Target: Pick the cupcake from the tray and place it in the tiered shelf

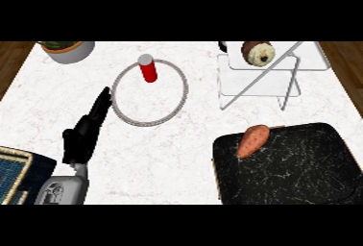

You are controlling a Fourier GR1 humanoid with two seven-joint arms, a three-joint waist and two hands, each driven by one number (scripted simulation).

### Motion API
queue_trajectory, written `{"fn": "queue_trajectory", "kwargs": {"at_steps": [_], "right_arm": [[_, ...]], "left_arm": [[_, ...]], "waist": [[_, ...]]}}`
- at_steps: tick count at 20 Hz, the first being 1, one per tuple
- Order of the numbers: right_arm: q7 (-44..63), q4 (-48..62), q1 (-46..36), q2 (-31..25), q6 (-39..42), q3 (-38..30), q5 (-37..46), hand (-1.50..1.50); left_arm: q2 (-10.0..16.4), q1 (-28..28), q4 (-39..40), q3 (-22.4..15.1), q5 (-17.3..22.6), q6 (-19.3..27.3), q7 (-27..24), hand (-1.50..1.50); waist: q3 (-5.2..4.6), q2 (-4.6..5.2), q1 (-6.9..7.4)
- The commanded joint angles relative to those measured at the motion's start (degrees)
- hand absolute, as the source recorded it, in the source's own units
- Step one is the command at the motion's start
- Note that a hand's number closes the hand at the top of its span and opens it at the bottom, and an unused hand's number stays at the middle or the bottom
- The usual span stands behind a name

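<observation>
The cupcake (257, 53) is seen on the top tier of the shelf (241, 81), which stands at the far right corner of the counter (177, 158). It is tipped on its side, so that its pale top faces the near edge. Nearer the near right corner a black tray (297, 168) is placed, and a sweet potato (251, 141) is laid slantwise at the tray's far left corner. Toward the middle of the far edge a silver ring (186, 91) is laid flat, with a red bottle (147, 69) stood inside its far rim. The left hand (86, 132) is held over the counter's left side, fingers straight and together, their tips just beside the ring's left rim; nothing is held. A pot (71, 53) is set at the far left corner, and a basket (10, 168) at the near left corner.
</observation>
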Motion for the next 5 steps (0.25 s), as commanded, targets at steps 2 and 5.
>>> {"fn": "queue_trajectory", "kwargs": {"at_steps": [2, 5], "right_arm": [[-1.23, -5.97, 12.23, -3.24, 11.47, -12.73, -14.05, -1.50], [-2.44, -5.09, 15.43, -5.83, 16.00, -21.40, -23.36, -1.50]], "left_arm": [[-1.57, 1.31, -1.59, -1.55, -1.96, 2.20, 0.50, 0.00], [-1.12, 1.22, -3.19, -1.40, -0.25, 0.27, 2.43, 0.00]], "waist": [[0.09, -0.06, -0.55], [0.07, 0.04, 0.07]]}}
